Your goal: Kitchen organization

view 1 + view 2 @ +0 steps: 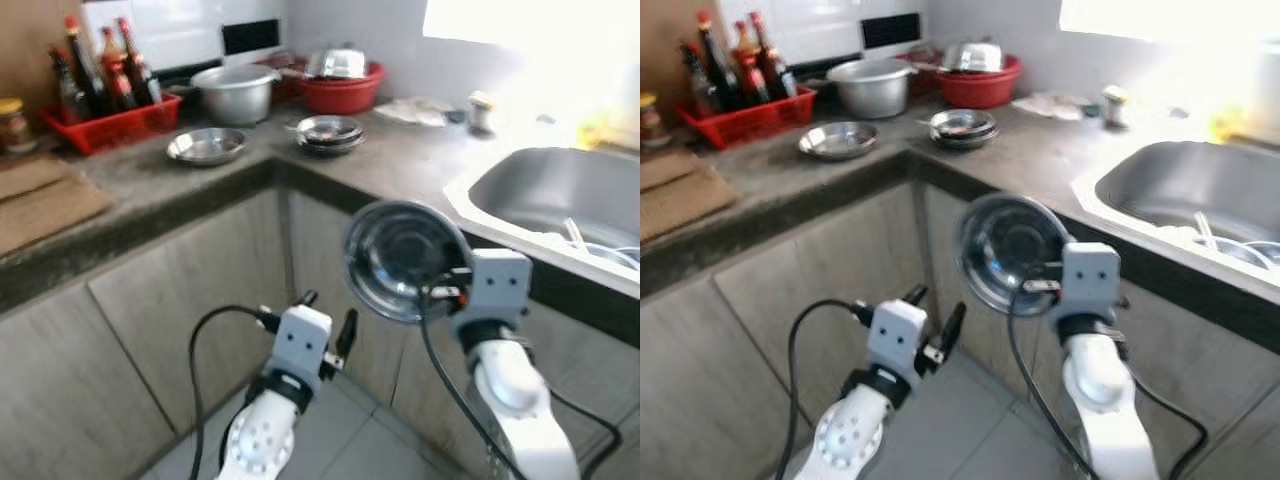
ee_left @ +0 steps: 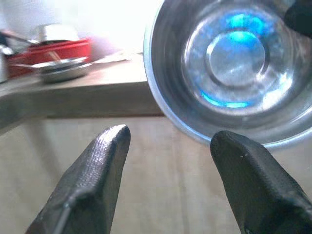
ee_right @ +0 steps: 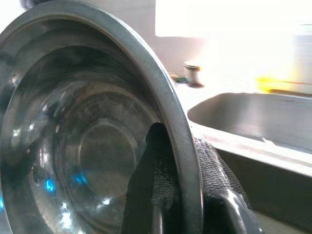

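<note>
Right wrist view: the right gripper pinches the steel bowl's rim, held before the cabinets. Left gripper hangs parted, empty.

Bowl clamped at the rim by the right gripper: polished, mirror-bright metal.
Finger pads: black, finely textured.
Counter behind the held bowl: dull, mottled grey stone.
Cabinet fronts below: matt wood grain.

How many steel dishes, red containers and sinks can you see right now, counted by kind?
Shiny steel bowl held on edge by the right end effector: 1
Flat steel plates on counter: at least 3
Red plastic containers: 2
Steel sink: 1
Total: at least 7
</note>
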Motion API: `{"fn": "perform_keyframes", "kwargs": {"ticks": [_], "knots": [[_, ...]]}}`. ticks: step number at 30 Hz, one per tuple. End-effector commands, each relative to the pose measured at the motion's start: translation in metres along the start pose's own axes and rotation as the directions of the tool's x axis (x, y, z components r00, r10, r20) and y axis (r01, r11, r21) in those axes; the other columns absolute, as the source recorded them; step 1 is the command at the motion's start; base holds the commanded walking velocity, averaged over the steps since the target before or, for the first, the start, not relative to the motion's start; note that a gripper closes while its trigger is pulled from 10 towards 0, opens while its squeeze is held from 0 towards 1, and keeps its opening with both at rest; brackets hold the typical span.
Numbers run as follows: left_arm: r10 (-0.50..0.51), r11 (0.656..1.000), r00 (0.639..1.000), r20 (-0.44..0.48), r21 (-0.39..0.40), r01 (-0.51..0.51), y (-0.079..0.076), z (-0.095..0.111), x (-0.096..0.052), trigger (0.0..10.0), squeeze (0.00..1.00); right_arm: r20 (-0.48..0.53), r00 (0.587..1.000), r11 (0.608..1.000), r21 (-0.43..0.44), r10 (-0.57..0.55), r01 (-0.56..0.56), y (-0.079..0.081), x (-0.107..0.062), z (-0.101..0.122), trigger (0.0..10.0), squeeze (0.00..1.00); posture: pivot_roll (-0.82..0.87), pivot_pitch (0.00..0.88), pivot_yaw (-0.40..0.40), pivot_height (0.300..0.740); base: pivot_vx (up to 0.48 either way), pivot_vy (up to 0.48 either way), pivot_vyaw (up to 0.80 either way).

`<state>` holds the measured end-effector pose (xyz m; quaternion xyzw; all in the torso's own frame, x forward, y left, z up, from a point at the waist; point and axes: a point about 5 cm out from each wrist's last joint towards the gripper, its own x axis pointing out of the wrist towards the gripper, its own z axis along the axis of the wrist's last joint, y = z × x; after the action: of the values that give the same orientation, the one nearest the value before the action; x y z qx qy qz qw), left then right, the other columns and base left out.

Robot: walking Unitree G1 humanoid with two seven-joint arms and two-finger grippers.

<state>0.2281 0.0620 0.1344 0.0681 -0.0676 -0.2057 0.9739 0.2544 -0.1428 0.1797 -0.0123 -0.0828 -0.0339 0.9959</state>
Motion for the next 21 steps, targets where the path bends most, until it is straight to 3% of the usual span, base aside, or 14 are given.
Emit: {"fn": "perform_keyframes", "kwargs": {"ticks": [1, 6, 19, 21], "knots": [[0.009, 1.000, 1.000, -0.005, 0.011, -0.009, 0.0039, -0.0013, -0.0009, 10.0, 0.00, 0.018, 1.000, 1.000, 0.013, 0.012, -0.013, 0.0037, 0.0010, 0.0046, 10.0, 0.00, 0.17, 0.000, -0.030, 0.740, -0.274, 0.000, -0.80], [0.009, 1.000, 1.000, -0.008, 0.000, -0.009, 0.0030, -0.0015, -0.0007, 10.0, 0.00, 0.024, 1.000, 1.000, 0.012, 0.019, -0.019, 0.0042, 0.0010, 0.0057, 10.0, 0.00, 0.17, 0.000, -0.034, 0.740, -0.109, 0.000, -0.80], [0.019, 1.000, 1.000, -0.002, 0.009, -0.019, 0.0039, 0.0000, 0.0004, 10.0, 0.00, 0.038, 0.999, 1.000, 0.003, 0.027, -0.027, 0.0039, 0.0011, 0.0083, 10.0, 0.00, 0.17, 0.008, -0.033, 0.740, 0.000, 0.000, 0.00], [0.020, 1.000, 1.000, 0.001, 0.009, -0.020, 0.0040, 0.0006, 0.0009, 10.0, 0.00, 0.040, 0.999, 1.000, 0.004, 0.028, -0.028, 0.0040, 0.0014, 0.0088, 10.0, 0.00, 0.17, 0.008, -0.036, 0.740, 0.352, 0.000, 0.00]]}}
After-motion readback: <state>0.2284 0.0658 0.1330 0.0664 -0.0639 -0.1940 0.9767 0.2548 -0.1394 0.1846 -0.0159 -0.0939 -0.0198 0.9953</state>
